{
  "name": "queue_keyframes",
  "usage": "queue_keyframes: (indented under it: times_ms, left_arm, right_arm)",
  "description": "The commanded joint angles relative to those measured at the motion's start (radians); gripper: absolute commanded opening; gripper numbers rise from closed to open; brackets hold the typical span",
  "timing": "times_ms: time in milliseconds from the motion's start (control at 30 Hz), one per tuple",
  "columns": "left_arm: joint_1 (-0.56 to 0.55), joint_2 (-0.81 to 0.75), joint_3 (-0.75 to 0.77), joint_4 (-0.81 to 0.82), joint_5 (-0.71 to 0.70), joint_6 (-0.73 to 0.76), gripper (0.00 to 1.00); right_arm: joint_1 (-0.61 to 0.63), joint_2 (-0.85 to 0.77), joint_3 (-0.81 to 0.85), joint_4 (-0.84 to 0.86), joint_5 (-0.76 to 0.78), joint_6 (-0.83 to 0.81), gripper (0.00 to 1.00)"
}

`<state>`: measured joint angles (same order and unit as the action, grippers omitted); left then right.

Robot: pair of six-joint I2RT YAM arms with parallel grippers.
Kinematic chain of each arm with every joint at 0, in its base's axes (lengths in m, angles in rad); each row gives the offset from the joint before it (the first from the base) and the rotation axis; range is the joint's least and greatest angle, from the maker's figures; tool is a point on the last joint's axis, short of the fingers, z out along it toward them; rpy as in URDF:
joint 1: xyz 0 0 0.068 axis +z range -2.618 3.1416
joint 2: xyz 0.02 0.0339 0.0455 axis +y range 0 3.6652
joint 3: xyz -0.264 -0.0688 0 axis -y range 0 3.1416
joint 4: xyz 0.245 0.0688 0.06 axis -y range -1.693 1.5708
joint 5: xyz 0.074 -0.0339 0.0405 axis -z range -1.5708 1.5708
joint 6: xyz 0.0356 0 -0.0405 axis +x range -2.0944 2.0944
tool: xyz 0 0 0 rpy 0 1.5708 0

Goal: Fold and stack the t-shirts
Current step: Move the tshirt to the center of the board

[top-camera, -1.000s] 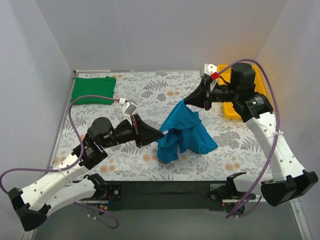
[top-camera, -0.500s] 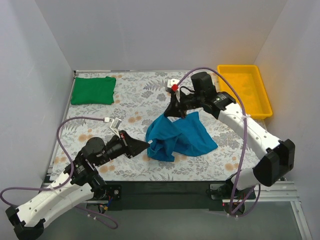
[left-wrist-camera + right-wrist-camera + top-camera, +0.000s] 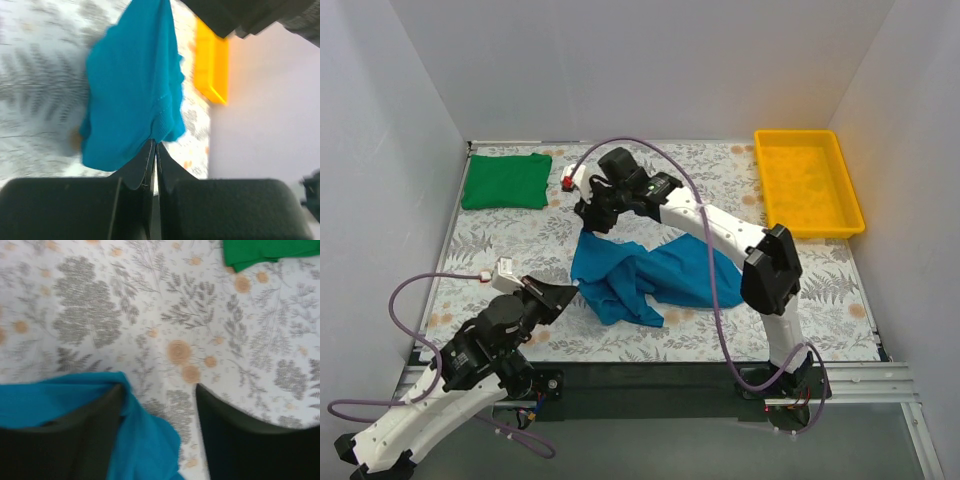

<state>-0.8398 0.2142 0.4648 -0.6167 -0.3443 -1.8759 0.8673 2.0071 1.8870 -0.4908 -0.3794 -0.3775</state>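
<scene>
The teal-blue t-shirt (image 3: 655,275) lies crumpled on the middle of the table. My left gripper (image 3: 570,293) sits at its near-left edge, and in the left wrist view the jaws (image 3: 155,146) are shut on the hem of the teal-blue t-shirt (image 3: 132,85). My right gripper (image 3: 592,215) hovers over the shirt's far-left corner with its jaws open. In the right wrist view teal fabric (image 3: 145,440) drapes against the left finger (image 3: 75,435), with the gap to the other finger bare. The green t-shirt (image 3: 507,180) lies folded at the back left.
A yellow tray (image 3: 807,180) stands at the back right, and also shows as the yellow tray (image 3: 212,60) in the left wrist view. The floral tablecloth (image 3: 520,240) covers the table. The green t-shirt's corner (image 3: 265,252) shows ahead of the right gripper.
Both arms have swung left and carried the teal-blue t-shirt leftward, lowering it onto the table. The right gripper has opened and let go of the fabric; the left stays shut on the hem.
</scene>
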Motion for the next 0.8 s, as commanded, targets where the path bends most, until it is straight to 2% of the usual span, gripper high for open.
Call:
queue_keyframes:
  times_ms: [0, 33, 67, 133, 167, 200, 300, 333, 400, 433, 467, 533, 567, 633, 767]
  left_arm:
    - [-0.002, 0.008, 0.047, -0.216, -0.223, -0.178, 0.00]
    - [-0.002, 0.016, 0.060, -0.236, -0.252, -0.198, 0.01]
    - [-0.002, 0.033, 0.070, -0.247, -0.272, -0.198, 0.14]
    - [-0.004, 0.054, 0.096, -0.253, -0.332, -0.184, 0.32]
    - [-0.004, 0.079, 0.100, -0.246, -0.344, -0.151, 0.47]
    - [-0.004, 0.094, 0.106, -0.220, -0.357, -0.128, 0.51]
    - [-0.002, 0.157, 0.129, -0.158, -0.371, -0.025, 0.64]
    - [-0.002, 0.171, 0.133, -0.131, -0.364, 0.027, 0.67]
    - [-0.004, 0.204, 0.144, -0.016, -0.308, 0.140, 0.73]
    - [-0.004, 0.211, 0.144, 0.029, -0.273, 0.288, 0.74]
    - [-0.002, 0.223, 0.149, 0.072, -0.210, 0.346, 0.76]
    - [-0.004, 0.240, 0.153, 0.173, -0.144, 0.507, 0.80]
    - [-0.002, 0.270, 0.175, 0.198, -0.096, 0.550, 0.81]
    - [-0.002, 0.333, 0.195, 0.206, -0.059, 0.680, 0.84]
    - [-0.002, 0.444, 0.239, 0.186, 0.033, 0.866, 0.85]
  right_arm:
    - [0.047, 0.085, 0.134, 0.043, 0.333, 0.014, 0.76]
    - [0.047, 0.088, 0.141, 0.043, 0.418, 0.014, 0.85]
    - [0.047, 0.085, 0.141, 0.043, 0.445, 0.009, 0.91]
    - [0.026, 0.029, 0.101, 0.041, 0.455, -0.018, 0.96]
    - [0.010, -0.002, 0.074, 0.040, 0.436, -0.027, 0.96]
    - [-0.020, -0.078, 0.040, 0.038, 0.416, -0.038, 0.97]
    - [-0.100, -0.254, -0.130, -0.001, 0.230, -0.132, 0.98]
    - [-0.123, -0.299, -0.232, -0.024, 0.091, -0.171, 0.98]
    - [-0.178, -0.432, -0.346, -0.113, -0.037, -0.296, 0.98]
    - [-0.195, -0.480, -0.408, -0.129, -0.123, -0.325, 0.98]
    - [-0.212, -0.529, -0.542, -0.144, -0.156, -0.380, 0.98]
    - [-0.280, -0.666, -0.653, -0.161, -0.231, -0.425, 0.98]
    - [-0.310, -0.745, -0.751, -0.163, -0.236, -0.443, 0.98]
    - [-0.405, -0.810, -0.824, -0.161, -0.221, -0.454, 0.98]
    - [-0.479, -0.948, -0.957, -0.163, -0.165, -0.468, 0.98]
